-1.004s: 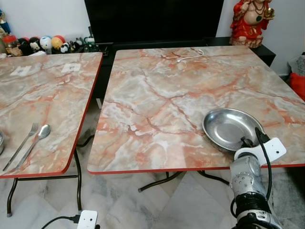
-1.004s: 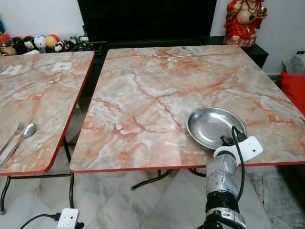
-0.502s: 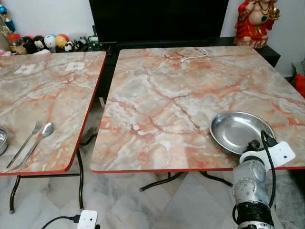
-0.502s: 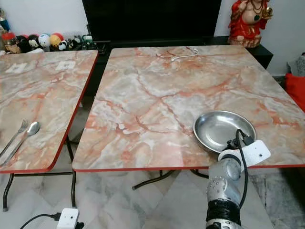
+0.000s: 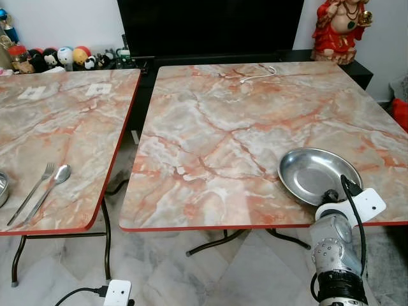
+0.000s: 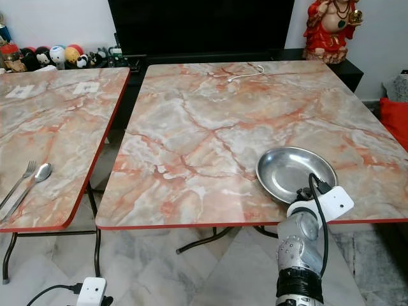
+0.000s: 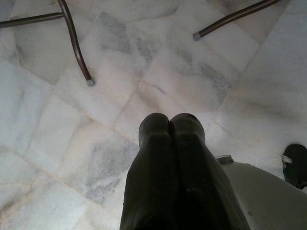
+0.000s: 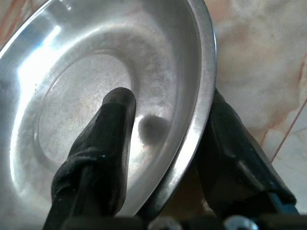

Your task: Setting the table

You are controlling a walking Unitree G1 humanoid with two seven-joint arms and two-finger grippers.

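Observation:
A round steel plate (image 5: 315, 175) lies on the right marble table (image 5: 229, 127), near its front right edge. My right gripper (image 8: 168, 110) is at the plate's near rim and stands open. One black finger (image 8: 108, 139) reaches inside the dish, and the other finger (image 8: 230, 148) sits outside, below the rim. My right wrist (image 5: 335, 223) rises from below the table edge. On the left table (image 5: 57, 127), a fork (image 5: 32, 191) and a spoon (image 5: 50, 186) lie side by side. My left gripper (image 7: 170, 120) hangs shut over the floor.
A steel bowl (image 5: 2, 189) sits at the left table's edge. A white cable (image 5: 258, 72) lies at the far side of the right table. A gap separates the two tables. A white camera is on my left wrist. A red figurine (image 5: 338, 25) stands at the back right.
The head view has shifted slightly. The right wrist and plate keep their place at the table's front right.

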